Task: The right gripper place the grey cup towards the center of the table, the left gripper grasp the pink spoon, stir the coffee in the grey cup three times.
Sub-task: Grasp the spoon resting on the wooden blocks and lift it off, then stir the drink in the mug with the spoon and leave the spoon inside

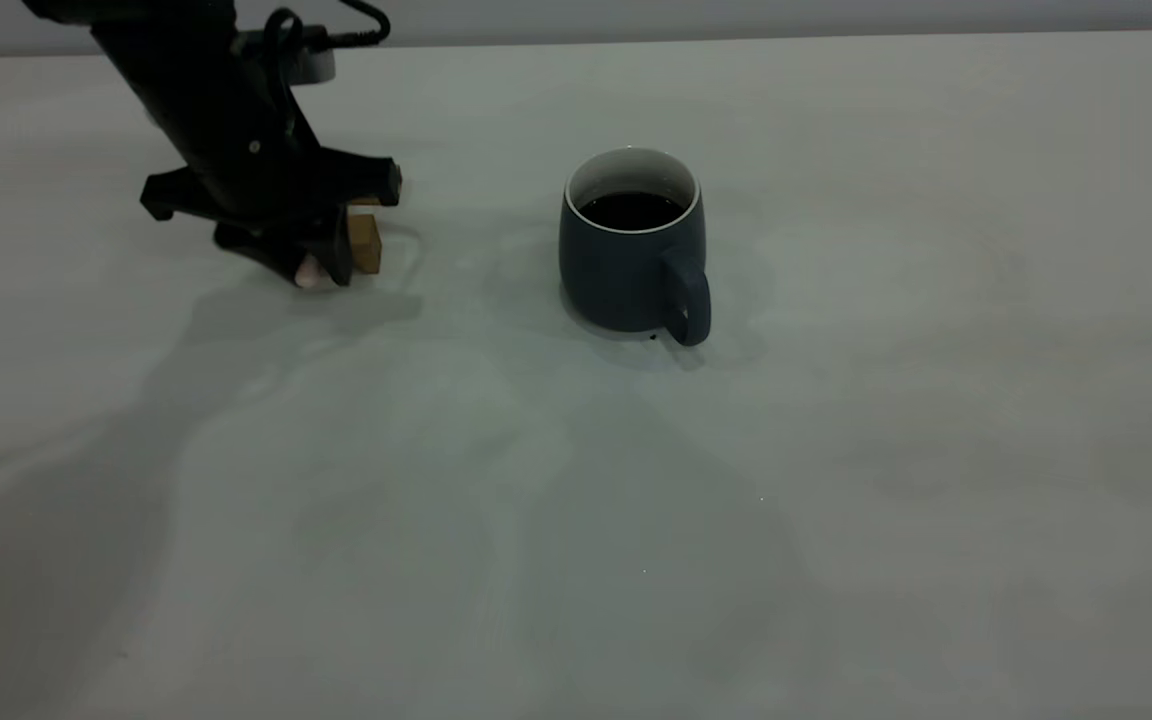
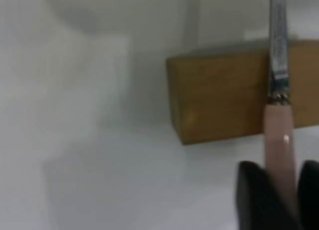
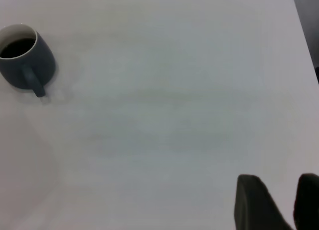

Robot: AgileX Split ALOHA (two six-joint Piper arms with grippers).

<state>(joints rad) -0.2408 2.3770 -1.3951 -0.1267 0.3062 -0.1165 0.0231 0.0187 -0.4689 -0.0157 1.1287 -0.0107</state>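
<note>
The grey cup (image 1: 633,250) stands near the middle of the table (image 1: 836,480), its handle toward the camera and black coffee (image 1: 632,210) inside. It also shows far off in the right wrist view, grey cup (image 3: 25,55). My left gripper (image 1: 321,275) is down at the table's far left, closing on the pink spoon (image 2: 279,135) by its pink handle. The spoon's metal neck leans across a tan wooden block (image 2: 224,98). My right gripper (image 3: 279,179) hovers over bare table far from the cup, a narrow empty gap between its fingers; it is outside the exterior view.
The tan wooden block (image 1: 364,243) sits right beside the left gripper's fingers. A wall runs along the table's far edge. The table's side edge (image 3: 304,40) shows in the right wrist view.
</note>
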